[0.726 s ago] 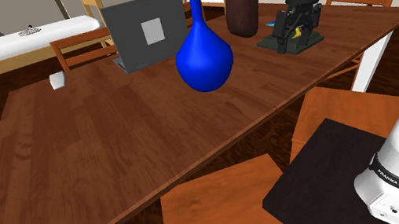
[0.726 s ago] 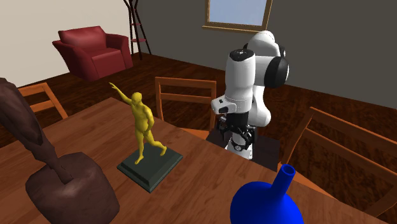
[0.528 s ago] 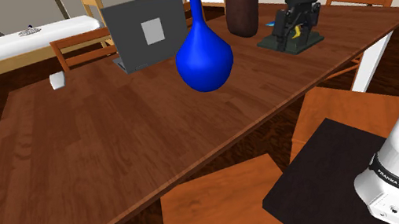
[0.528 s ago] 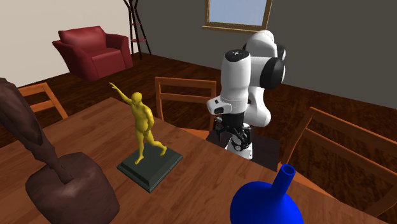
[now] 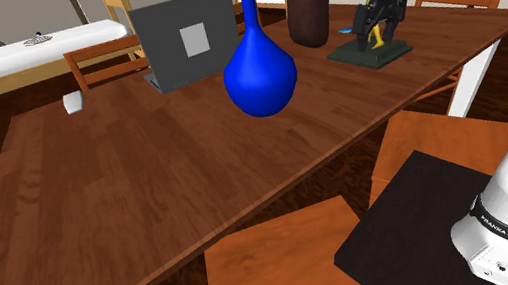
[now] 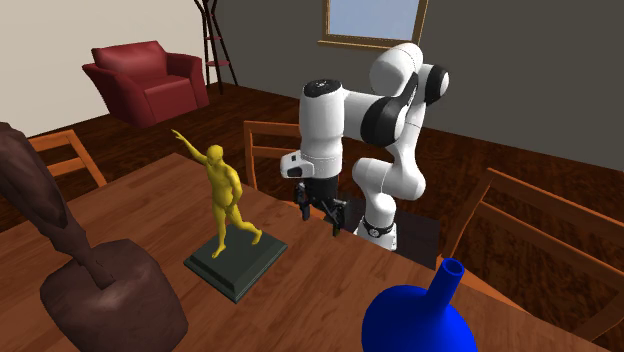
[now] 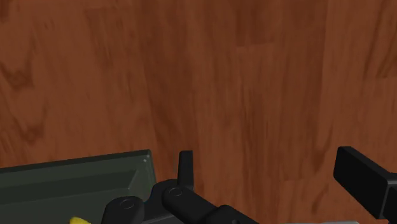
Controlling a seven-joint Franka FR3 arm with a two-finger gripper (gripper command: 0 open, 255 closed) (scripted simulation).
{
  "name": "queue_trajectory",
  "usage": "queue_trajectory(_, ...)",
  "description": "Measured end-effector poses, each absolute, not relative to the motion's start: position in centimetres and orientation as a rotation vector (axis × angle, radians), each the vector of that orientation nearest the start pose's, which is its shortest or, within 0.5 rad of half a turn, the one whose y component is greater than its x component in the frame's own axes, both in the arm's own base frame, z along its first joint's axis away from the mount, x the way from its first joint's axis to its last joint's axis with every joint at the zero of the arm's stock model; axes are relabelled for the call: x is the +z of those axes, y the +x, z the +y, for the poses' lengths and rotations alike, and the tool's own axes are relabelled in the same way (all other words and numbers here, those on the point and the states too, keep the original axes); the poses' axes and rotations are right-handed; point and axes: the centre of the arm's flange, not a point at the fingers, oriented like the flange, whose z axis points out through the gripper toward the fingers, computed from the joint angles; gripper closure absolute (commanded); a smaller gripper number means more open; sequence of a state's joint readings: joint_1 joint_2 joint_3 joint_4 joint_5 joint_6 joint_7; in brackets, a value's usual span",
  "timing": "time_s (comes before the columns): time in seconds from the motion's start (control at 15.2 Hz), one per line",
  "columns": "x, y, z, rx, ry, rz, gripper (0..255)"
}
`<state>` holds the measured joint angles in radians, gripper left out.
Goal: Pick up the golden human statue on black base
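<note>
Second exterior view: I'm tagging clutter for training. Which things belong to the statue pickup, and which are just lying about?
Job: golden statue, its dark base, open gripper.
Lying about: blue vase, brown sculpture, red armchair.

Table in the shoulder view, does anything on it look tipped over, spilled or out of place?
Nothing stands out. The golden statue stands upright on its dark base, the blue vase and the brown sculpture are upright, and the grey laptop sits open. The gripper hangs open beside the statue's base.
</note>
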<state>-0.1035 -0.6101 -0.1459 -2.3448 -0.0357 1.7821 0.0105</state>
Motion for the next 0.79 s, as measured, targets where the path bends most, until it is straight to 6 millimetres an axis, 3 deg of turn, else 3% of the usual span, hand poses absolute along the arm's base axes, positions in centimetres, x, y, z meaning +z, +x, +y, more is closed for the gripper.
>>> queue_trajectory(0.53,55.2,39.0,-19.1,-0.115,-3.108,0.412,0)
queue_trajectory(0.79,57.0,41.2,-24.0,-0.236,-3.137,0.435,0)
